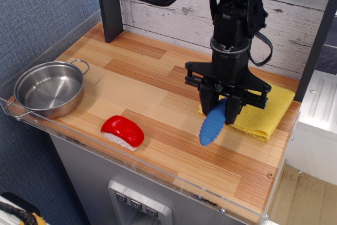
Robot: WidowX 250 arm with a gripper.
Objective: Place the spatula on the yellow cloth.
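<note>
We're in the carry step: end effector (221,110) is clenched on the spatula (212,125), blue handle hanging down-left below the fingers, metal bowl hidden. Yellow cloth (261,110) sits right behind and to the far side, partly under us. Next we shift further over the cloth, lower, release.

1. The black arm reaches down from the upper frame, its wrist vertical.
2. The gripper (221,110) points straight down.
3. Its jaws are closed around the spatula (212,122), held off the surface.
</note>
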